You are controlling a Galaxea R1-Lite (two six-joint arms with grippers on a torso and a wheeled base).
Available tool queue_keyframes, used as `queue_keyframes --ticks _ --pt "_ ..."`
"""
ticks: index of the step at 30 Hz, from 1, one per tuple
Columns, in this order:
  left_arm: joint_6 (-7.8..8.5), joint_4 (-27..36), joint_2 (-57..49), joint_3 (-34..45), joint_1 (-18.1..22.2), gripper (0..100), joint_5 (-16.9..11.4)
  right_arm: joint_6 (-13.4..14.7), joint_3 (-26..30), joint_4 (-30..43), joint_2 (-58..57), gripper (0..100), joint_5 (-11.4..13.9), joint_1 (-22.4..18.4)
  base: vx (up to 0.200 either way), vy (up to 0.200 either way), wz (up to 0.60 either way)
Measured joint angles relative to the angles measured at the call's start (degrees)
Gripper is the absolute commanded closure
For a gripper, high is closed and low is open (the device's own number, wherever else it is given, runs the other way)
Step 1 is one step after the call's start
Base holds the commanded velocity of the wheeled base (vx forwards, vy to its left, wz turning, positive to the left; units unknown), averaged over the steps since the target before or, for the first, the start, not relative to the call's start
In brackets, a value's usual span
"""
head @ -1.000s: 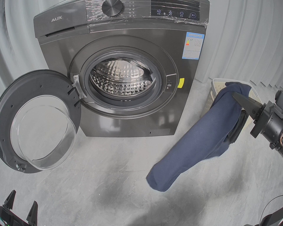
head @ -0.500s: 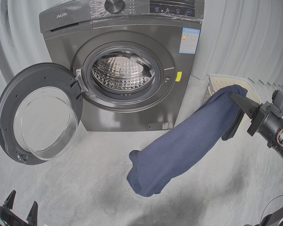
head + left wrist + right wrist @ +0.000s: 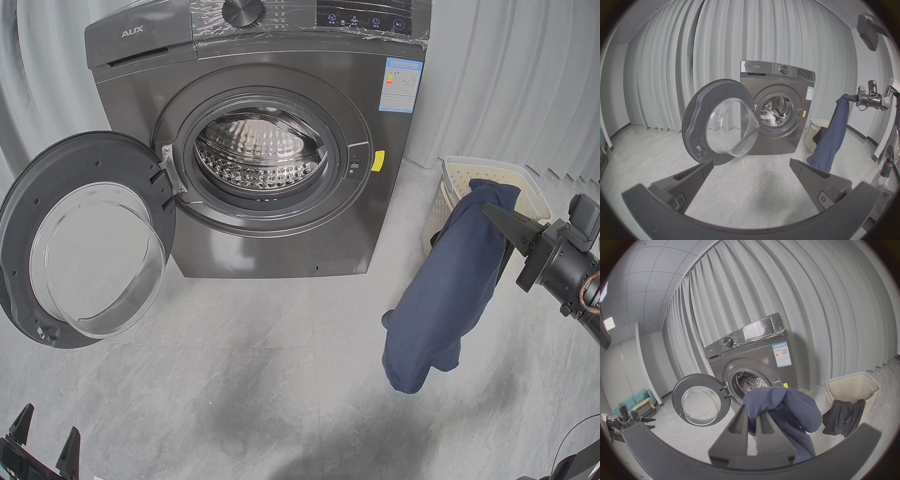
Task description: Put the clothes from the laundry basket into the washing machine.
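Gripping a blue garment [image 3: 450, 281] in the right pincer [image 3: 497, 215], pinched tight on a bunched fold at its top. Hanging long and limp from that single hold, in front of the laundry basket [image 3: 494, 167] and to the right of the washing machine [image 3: 262, 62], low end near the floor; cannot tell whether touching it.

Seems light and very soft: likely to swing, sag and trail. Best carried high and fed in low end first through the drum mouth [image 3: 259, 156], clear of the door [image 3: 81, 237] swung wide open on the left. Might slip free if held by a thin edge only; safer to take a thick bunch of cloth.

Also to fetch: a black garment [image 3: 843, 416] draped over the basket rim, probably just as floppy, easiest to pinch where heaped on the rim.

Resting low on the left with the left pincer [image 3: 45, 431] spread apart, holding nothing.
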Motion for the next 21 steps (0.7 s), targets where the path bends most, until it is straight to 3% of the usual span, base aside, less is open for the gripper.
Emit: queue_keyframes --ticks 8,21 --pt "0.11 0.0 0.0 0.0 0.0 0 0.0 0.0 0.1 0.0 0.2 100 0.0 0.0 0.000 0.000 0.00" --pt "0.28 0.0 0.0 0.0 0.0 0 0.0 0.3 0.4 0.0 0.7 100 -0.1 0.0 0.000 0.185 0.00"
